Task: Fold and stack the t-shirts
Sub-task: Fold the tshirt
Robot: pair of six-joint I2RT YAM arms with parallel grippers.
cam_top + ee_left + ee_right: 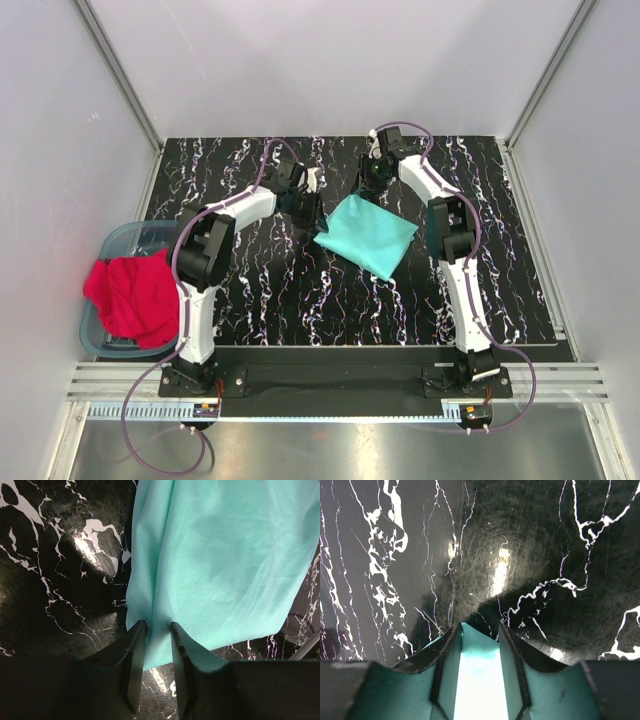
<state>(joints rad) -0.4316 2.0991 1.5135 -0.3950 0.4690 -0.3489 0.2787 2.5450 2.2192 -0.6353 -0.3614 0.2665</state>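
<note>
The mint-teal t-shirt (366,235) lies folded into a rough square in the middle of the black marbled table. My left gripper (308,208) is at its left corner. In the left wrist view the jaws of the left gripper (158,625) straddle the edge of the teal cloth (225,555), a narrow gap still between them. My right gripper (372,183) is at the shirt's far corner. Its wrist view shows the right gripper (479,626) with the teal cloth (477,680) lying between parted fingers. The red t-shirt (130,295) sits bunched in the tub at the left.
The translucent blue-grey tub (112,245) stands on the table at its left edge, beside the left arm's base. White walls and aluminium posts close in the back and both sides. Black marbled table (300,300) shows in front of the teal shirt.
</note>
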